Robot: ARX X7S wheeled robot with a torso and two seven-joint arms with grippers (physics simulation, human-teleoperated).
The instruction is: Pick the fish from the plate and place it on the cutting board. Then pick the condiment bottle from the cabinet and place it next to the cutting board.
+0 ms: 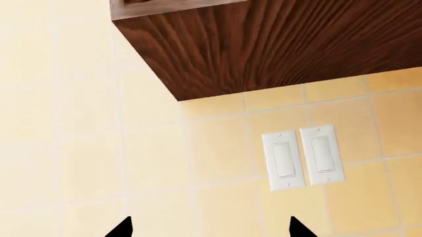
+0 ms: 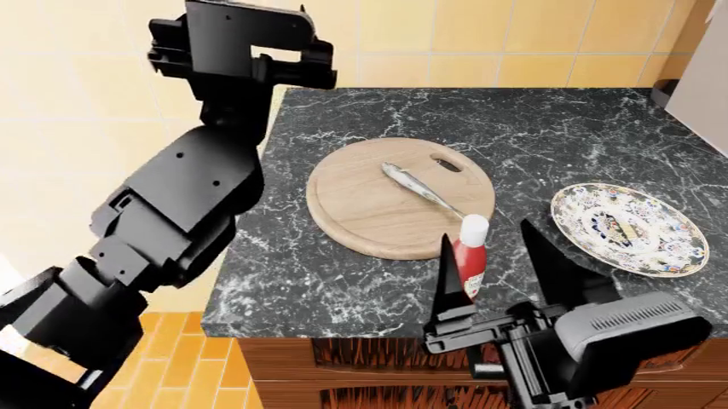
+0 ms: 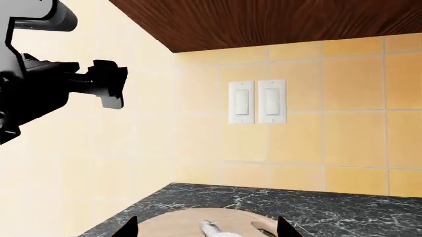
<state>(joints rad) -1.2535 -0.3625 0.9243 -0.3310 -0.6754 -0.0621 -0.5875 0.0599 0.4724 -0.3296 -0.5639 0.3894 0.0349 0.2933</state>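
Note:
The silver-grey fish [image 2: 421, 186] lies on the round wooden cutting board [image 2: 364, 213]. To the right the patterned plate [image 2: 671, 256] has nothing on it. The red condiment bottle [image 2: 469, 260] stands upright on the counter by the board's front edge. My right gripper [image 2: 486, 232] is open around it; the fingers stand wide apart, the bottle near the left one. From the right wrist, the board [image 3: 178, 223] and fish [image 3: 209, 227] show beyond the open right gripper [image 3: 206, 228]. My left gripper [image 1: 209, 222] is open, raised toward the tiled wall, holding nothing.
A dark wood cabinet underside [image 1: 277, 44] hangs above two white wall switches [image 1: 303, 157]. The raised left arm [image 2: 182, 204] stands over the counter's left edge [image 2: 245, 247]. A dark object [image 2: 666, 89] sits at the counter's far right corner.

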